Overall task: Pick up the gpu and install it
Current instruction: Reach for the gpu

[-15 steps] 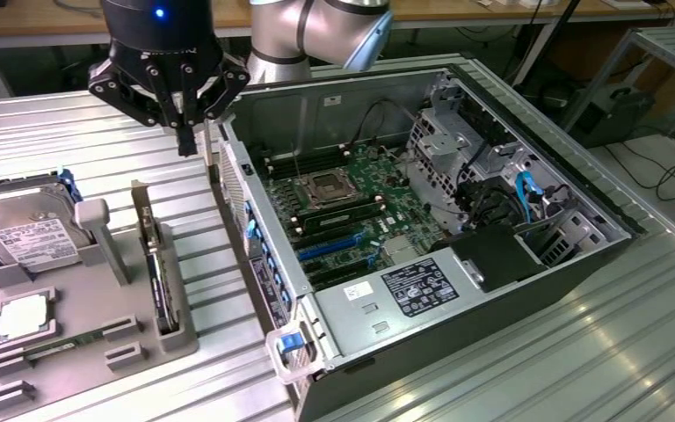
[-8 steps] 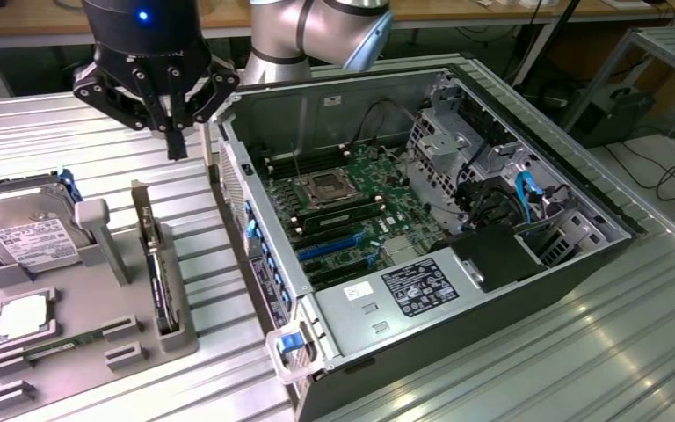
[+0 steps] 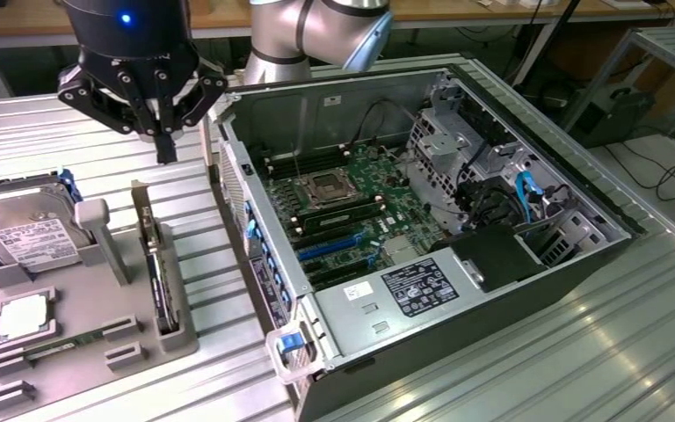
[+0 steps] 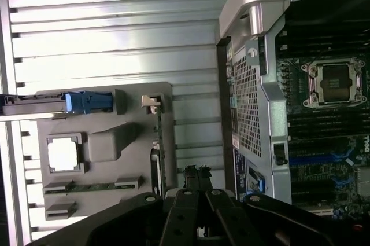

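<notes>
The gpu point(image 3: 157, 264) is a thin dark card standing on edge in a slot of the grey fixture point(image 3: 120, 299), at the exterior view's left. Its pale bracket end point(image 3: 140, 192) points away from the near edge. In the wrist view the gpu point(image 4: 157, 142) is a narrow strip, its bracket point(image 4: 151, 102) at one end. My gripper point(image 3: 166, 151) hangs shut and empty above the table beside the fixture, between the gpu and the case. From the wrist view its dark fingers point(image 4: 196, 176) meet at a point near the card's edge.
On the fixture lie a silver hard drive point(image 3: 27, 233), a square processor point(image 3: 21, 316) and a green memory stick point(image 3: 62, 345). The open computer case point(image 3: 478, 132) lies at the exterior view's right, with its motherboard point(image 3: 350, 207) and blue slots point(image 3: 331, 248) exposed. The table point(image 3: 619, 352) is ribbed metal.
</notes>
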You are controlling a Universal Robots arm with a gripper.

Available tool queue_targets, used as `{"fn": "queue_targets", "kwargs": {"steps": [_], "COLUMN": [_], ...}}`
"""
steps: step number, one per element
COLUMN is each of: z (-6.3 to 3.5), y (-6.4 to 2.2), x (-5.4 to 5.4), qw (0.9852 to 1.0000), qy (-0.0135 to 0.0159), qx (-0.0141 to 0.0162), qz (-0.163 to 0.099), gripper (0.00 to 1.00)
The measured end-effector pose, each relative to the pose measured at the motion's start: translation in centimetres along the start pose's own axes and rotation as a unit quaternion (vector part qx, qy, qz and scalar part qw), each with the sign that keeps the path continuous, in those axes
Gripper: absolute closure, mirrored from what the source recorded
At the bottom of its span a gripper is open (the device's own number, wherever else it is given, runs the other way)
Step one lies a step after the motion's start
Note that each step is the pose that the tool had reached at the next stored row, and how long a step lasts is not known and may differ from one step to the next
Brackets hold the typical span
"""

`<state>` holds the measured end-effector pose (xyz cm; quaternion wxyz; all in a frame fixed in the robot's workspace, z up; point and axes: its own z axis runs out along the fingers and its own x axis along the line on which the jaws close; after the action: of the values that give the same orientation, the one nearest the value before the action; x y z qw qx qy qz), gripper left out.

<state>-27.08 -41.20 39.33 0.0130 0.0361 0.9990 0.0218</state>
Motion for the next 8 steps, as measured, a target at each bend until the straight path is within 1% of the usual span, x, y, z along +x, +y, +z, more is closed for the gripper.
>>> {"fn": "queue_targets", "kwargs": {"steps": [8], "z": [-0.04], "y": [-0.35], "x": [1.04], "qw": [1.0000], "qy": [0.0001], "qx": [0.0000], "qz": [0.000], "gripper": [0.89]}}
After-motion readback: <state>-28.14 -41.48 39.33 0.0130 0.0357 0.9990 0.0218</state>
